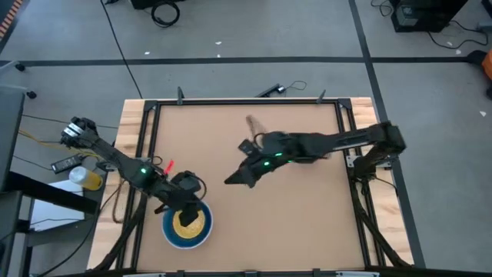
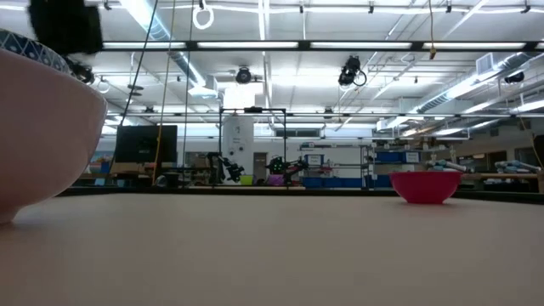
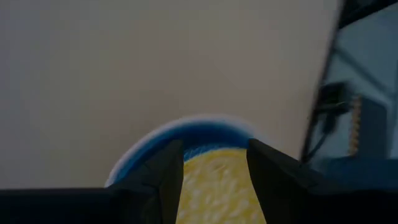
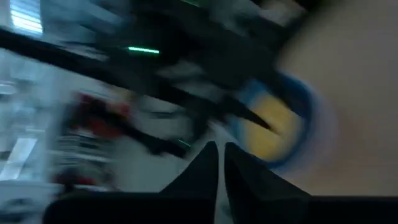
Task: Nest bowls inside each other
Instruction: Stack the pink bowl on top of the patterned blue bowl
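Near the table's front left corner stands a stack of bowls: a white bowl (image 1: 166,231), blue inside, and a yellow bowl (image 1: 189,223) in it. My left gripper (image 1: 184,201) hangs open just above the stack, and the yellow bowl (image 3: 214,186) shows between its fingers. My right gripper (image 1: 231,181) is in the air over the table's middle, shut, with nothing in it. A magenta-red bowl (image 2: 423,185) rests upright on the table at the right of the low view. In the high view my right arm hides it.
Black rails and a wooden frame (image 1: 137,138) border the brown tabletop (image 1: 292,223). A small red object (image 1: 168,165) lies beside my left arm. A yellow-filled bottle (image 1: 88,178) stands off the table at the left. Bare tabletop lies in the middle and near right.
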